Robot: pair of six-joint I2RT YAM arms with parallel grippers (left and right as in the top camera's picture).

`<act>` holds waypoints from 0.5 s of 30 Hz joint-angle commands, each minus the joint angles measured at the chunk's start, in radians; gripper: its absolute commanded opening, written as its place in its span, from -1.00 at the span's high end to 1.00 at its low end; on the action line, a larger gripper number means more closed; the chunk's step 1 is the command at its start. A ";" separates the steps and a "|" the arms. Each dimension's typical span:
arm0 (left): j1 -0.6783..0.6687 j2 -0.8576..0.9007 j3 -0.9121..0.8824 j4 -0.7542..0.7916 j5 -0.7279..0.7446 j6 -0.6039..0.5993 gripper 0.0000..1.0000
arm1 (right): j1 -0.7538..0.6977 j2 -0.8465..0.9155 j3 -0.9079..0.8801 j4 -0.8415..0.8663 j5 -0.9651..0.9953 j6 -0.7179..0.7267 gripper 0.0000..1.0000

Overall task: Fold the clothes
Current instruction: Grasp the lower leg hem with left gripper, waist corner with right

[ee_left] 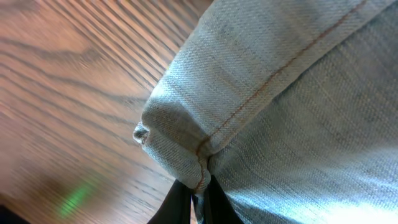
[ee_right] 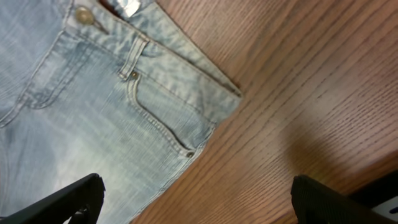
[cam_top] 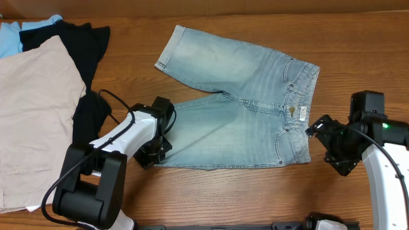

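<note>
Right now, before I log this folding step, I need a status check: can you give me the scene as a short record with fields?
garment: denim shorts, spread flat on the table, not yet folded
orientation: waistband toward the right arm, legs toward the left arm
left end effector: shut on the near leg's hem corner
right end effector: open, by the waistband's near corner, holding nothing
other clothes: beige shorts and black garment at the left side

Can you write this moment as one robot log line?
left jaws: shut on denim shorts hem | right jaws: open near waistband | shorts: flat, unfolded
</note>
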 commanded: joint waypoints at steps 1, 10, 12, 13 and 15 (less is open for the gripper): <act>0.031 0.018 0.047 -0.017 -0.119 0.040 0.92 | 0.005 0.035 -0.027 0.006 0.017 0.023 -0.99; 0.042 0.018 0.116 0.005 -0.141 0.040 0.91 | 0.018 0.046 -0.228 0.101 -0.066 0.077 -0.97; 0.042 0.018 0.116 0.011 -0.135 0.040 0.91 | 0.039 0.046 -0.275 0.153 -0.100 0.079 -0.81; 0.042 0.018 0.116 0.011 -0.135 0.040 0.92 | 0.051 0.046 -0.296 0.181 -0.111 0.095 -0.73; 0.042 0.018 0.115 0.010 -0.139 0.040 0.92 | 0.086 0.046 -0.344 0.246 -0.114 0.150 -0.57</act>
